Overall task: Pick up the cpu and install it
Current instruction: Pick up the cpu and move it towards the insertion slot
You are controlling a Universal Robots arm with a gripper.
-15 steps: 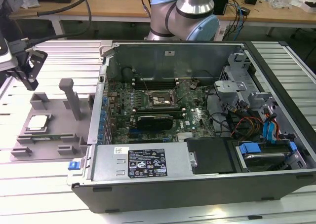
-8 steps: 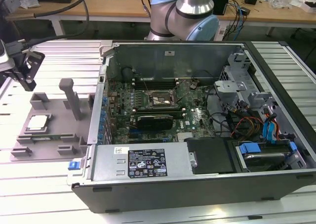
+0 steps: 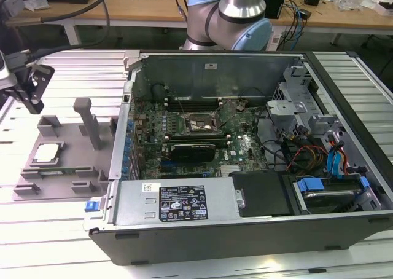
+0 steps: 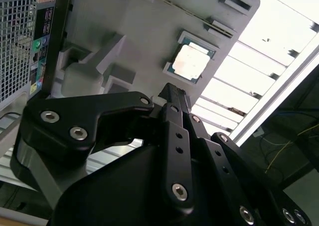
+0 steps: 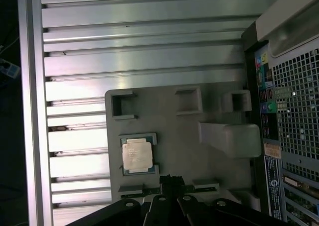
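Silver-topped cpu (image 5: 137, 155) seated in the grey fixture (image 5: 174, 121), not gripped.
It was kept square by the recess walls, just ahead of and below the gripper (image 5: 168, 178), whose jaws were closed together on nothing; the computer case (image 3: 245, 211) was set beside the fixture.

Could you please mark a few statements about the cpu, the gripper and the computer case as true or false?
1. The cpu lies on the grey fixture. True.
2. The gripper holds the cpu. False: the cpu rests on the fixture, apart from the gripper.
3. The computer case is open, with its motherboard showing. True.
4. The fixture stands at the exterior view's right of the case. False: it stands at the left.
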